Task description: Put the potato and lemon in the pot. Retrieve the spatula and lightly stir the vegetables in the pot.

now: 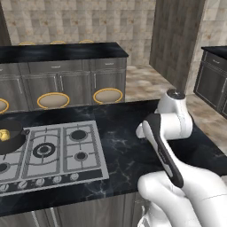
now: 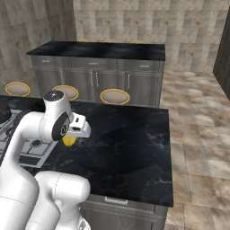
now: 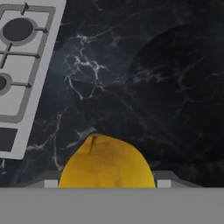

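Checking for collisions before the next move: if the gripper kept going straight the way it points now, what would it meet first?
The gripper points down at the counter and has a yellow vegetable right at its tips. Beyond that lies the black marble counter, so that surface would probably come first; the depth is hard to judge.

Counter (image 1: 124, 146) right of the stove (image 1: 48, 153) is bare black marble, a wide open run to the far and right edges. Stove top is flat, its low grates (image 1: 66, 146) the only relief. The pot (image 1: 9, 137) sits at the stove's far left with a yellow lump (image 1: 4, 134) inside; rim is low, open from above. A yellow lump (image 3: 106, 164) fills the space just under the hand, above the counter beside the stove. The robot's own forearm (image 1: 165, 153) leans over the counter's right part. Stools (image 1: 107, 95) stand behind the far edge, below counter level.
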Robot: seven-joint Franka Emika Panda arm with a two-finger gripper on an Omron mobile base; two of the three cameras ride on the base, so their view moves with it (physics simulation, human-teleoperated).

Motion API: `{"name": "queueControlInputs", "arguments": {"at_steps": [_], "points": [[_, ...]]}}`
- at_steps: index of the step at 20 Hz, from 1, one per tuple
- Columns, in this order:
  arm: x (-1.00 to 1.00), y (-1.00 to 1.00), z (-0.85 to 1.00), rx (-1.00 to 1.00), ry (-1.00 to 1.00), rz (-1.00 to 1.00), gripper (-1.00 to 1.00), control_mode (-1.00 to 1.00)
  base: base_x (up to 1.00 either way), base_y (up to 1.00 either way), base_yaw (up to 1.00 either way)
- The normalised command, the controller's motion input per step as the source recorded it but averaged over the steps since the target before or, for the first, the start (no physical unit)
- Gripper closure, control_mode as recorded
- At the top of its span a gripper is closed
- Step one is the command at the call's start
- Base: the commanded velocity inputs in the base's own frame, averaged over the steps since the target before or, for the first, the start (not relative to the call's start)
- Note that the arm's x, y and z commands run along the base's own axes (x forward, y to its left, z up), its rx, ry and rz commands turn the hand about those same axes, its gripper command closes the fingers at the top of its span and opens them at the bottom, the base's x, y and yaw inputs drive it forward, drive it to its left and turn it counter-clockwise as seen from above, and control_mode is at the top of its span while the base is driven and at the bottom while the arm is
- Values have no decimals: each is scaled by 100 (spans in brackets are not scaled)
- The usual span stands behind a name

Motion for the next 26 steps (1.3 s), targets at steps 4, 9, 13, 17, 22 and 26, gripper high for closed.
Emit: {"name": "queueControlInputs", "arguments": {"at_steps": [4,9,13,17,22,26], "points": [[0,0,0,0,0,0,100,100,-37,43,0],[0,0,0,0,0,0,100,100,-67,65,0],[0,0,0,0,0,0,100,100,-34,98,0],[0,0,0,0,0,0,100,100,0,100,1],[0,0,0,0,0,0,100,100,0,100,0],[0,0,0,0,0,0,100,100,12,67,0]]}}
